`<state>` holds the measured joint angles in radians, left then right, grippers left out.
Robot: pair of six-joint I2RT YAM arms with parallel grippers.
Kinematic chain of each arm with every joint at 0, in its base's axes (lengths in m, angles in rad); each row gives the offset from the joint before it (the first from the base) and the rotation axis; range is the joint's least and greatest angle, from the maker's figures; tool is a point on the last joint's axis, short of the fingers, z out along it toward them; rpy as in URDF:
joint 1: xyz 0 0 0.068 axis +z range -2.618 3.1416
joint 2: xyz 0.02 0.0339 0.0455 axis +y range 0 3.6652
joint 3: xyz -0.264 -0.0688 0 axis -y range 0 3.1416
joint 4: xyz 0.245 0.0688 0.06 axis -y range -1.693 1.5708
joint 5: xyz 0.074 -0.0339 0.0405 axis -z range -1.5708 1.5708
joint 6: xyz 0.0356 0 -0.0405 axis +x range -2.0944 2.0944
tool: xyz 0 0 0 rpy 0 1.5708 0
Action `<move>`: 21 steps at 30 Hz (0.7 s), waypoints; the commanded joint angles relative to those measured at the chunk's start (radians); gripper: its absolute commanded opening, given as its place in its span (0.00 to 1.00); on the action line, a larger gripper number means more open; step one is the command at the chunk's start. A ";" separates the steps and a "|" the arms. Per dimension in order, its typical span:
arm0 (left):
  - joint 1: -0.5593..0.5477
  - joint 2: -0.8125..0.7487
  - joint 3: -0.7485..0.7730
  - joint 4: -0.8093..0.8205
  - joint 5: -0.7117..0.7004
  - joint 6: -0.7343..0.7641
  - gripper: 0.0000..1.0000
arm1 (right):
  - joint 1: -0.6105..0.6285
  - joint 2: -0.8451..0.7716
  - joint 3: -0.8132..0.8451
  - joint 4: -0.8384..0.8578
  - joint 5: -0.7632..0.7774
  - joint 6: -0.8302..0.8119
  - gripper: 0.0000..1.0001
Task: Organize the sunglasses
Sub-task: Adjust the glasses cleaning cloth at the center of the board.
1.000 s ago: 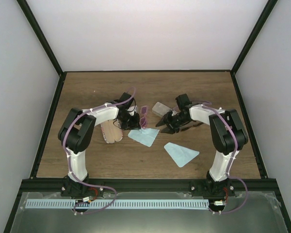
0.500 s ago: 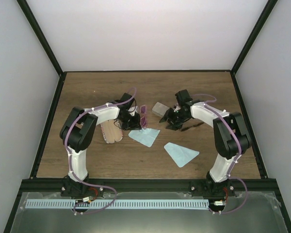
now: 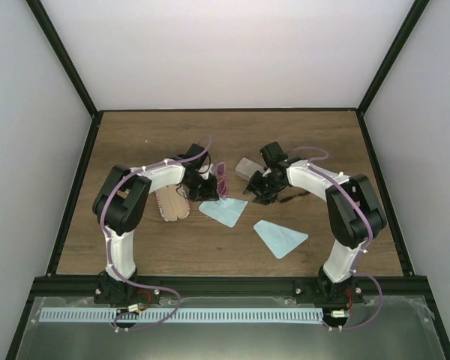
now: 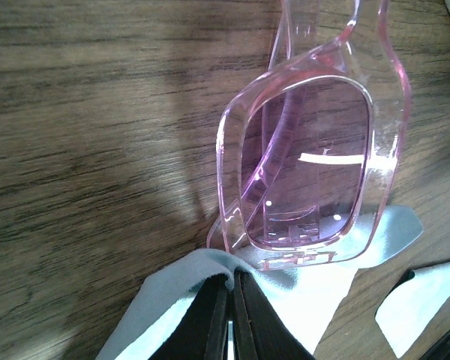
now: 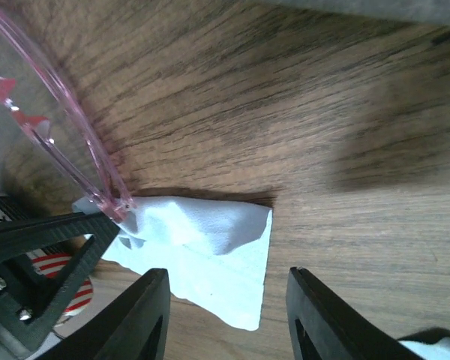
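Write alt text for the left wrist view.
Pink-framed sunglasses with purple-tinted lenses rest close up on a wooden table, at the edge of a light blue cloth. The left hand, shut, pinches that cloth's raised edge at bottom.

Brown worktop: wood grain, matt, dark streaks, low sheen. Pink rectangular sunglasses: translucent plastic frame, smooth, glossy, bright highlights on edges; purple-tinted lenses clear, reflective. Pale blue triangular cloth: soft fabric, matt, creased. Jaws of left gripper: black plastic, matt, smooth. Jaws of right gripper: same black matt plastic. White arm shells: smooth plastic, slight sheen.
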<state>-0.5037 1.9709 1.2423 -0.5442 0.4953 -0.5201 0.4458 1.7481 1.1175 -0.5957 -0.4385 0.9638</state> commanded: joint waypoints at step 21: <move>0.016 -0.001 -0.005 -0.008 0.030 0.059 0.04 | 0.039 0.122 0.051 0.032 -0.037 0.059 0.27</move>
<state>-0.4980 1.9709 1.2415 -0.5476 0.5034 -0.4862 0.4747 1.8439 1.1324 -0.5671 -0.4683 1.0039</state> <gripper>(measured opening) 0.044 0.274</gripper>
